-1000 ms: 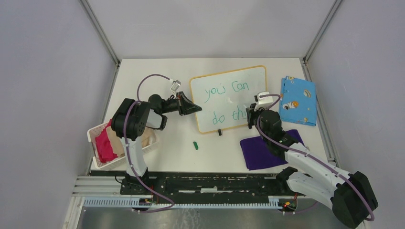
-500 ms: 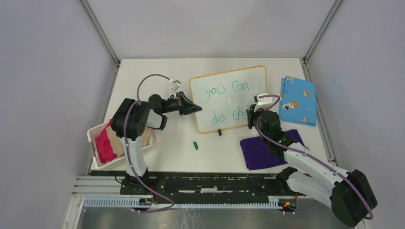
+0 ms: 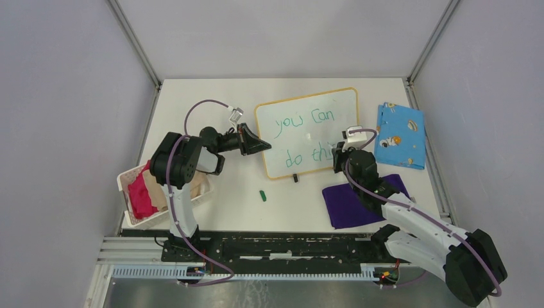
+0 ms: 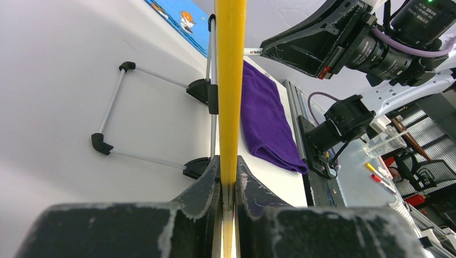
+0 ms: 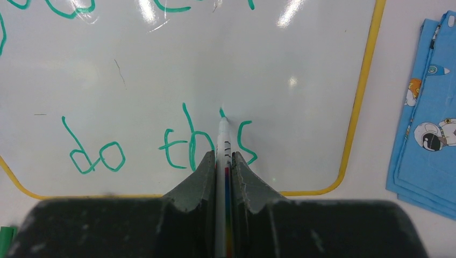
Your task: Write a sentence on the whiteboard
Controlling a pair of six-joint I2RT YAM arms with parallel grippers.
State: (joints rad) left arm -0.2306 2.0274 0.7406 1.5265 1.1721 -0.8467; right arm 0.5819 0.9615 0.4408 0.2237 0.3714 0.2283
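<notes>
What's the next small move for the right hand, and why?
Probably lift the marker straight off the whiteboard. The right hand grips it, tip at a green dot between "th" and "s", so the words look finished, though the pen hides the i's stem. The left hand clamps the board's edge.

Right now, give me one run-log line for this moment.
left pincer: shut on whiteboard rim | right pincer: shut on marker | marker tip: at last word of sentence
</notes>
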